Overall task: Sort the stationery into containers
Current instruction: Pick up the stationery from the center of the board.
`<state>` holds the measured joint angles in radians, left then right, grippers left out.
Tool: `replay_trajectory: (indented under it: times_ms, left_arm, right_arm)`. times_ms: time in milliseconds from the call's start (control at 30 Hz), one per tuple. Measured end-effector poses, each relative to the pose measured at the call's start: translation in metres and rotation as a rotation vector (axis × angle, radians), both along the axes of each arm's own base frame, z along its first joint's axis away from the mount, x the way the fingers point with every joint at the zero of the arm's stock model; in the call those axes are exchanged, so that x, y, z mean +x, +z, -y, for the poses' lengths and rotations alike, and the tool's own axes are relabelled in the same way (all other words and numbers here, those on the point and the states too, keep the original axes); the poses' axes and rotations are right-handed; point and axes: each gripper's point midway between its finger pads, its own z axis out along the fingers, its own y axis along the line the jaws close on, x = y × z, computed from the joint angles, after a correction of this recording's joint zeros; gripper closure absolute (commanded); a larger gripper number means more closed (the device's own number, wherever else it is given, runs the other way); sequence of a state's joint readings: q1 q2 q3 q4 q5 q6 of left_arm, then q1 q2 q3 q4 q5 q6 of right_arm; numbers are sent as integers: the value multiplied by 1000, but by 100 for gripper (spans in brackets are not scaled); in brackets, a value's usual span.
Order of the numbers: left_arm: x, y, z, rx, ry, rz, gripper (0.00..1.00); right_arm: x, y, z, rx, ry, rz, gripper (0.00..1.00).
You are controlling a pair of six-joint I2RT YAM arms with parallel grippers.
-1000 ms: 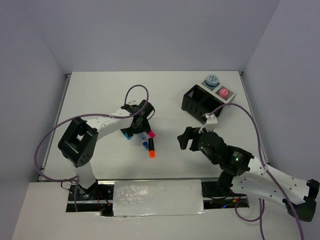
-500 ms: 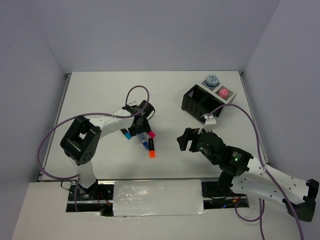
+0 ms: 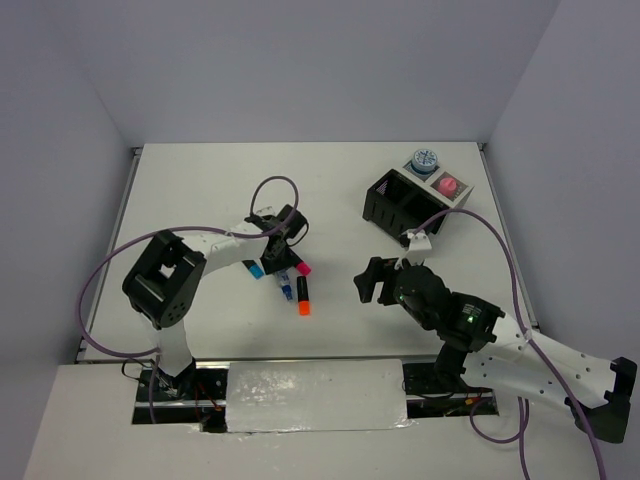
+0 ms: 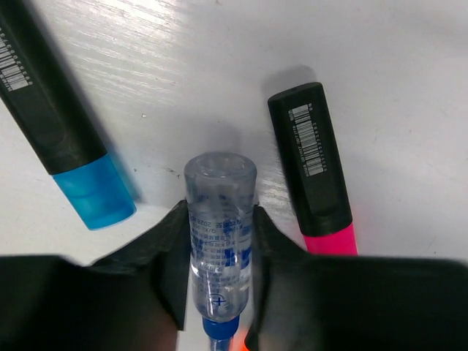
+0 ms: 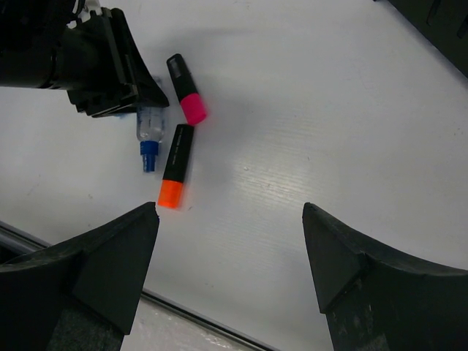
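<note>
My left gripper is shut on the white-blue marker, a clear barrel with a blue tip that lies on the table with a jaw pressed on each side. The blue-capped highlighter lies to its left and the pink-capped highlighter to its right. From above, the left gripper sits over this cluster, and the orange-capped highlighter lies just nearer. My right gripper hovers open and holds nothing. The black container stands at the back right. The white container behind it holds a patterned roll and a pink item.
In the right wrist view the orange-capped highlighter, the pink-capped highlighter and the marker lie ahead, with the left gripper over them. Purple cables loop from both arms. The table's front edge runs below.
My left gripper has closed from open onto the white-blue marker and has dropped slightly over it. The right arm has barely moved.
</note>
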<state>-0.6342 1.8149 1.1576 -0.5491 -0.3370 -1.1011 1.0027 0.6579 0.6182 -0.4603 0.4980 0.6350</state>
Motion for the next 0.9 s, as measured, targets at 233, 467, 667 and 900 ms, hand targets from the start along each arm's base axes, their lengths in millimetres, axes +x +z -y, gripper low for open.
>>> replay_trajectory:
  times_ms: [233,467,667,900]
  left_arm:
    - [1,1,3,-22,-2,1,100]
    - [0,35,18,-153,-10,50,100]
    - [1,115,53,-469,34,172,100]
    - [-9,161,92,-780,119,108,100]
  right_arm:
    - [0,-1,0,-1,0,-1,14]
    - [-1,-1,-1,39,8,25,14]
    - [1,7,-5,115,55,148,18]
    - [3,7,-38,136,243,368,17]
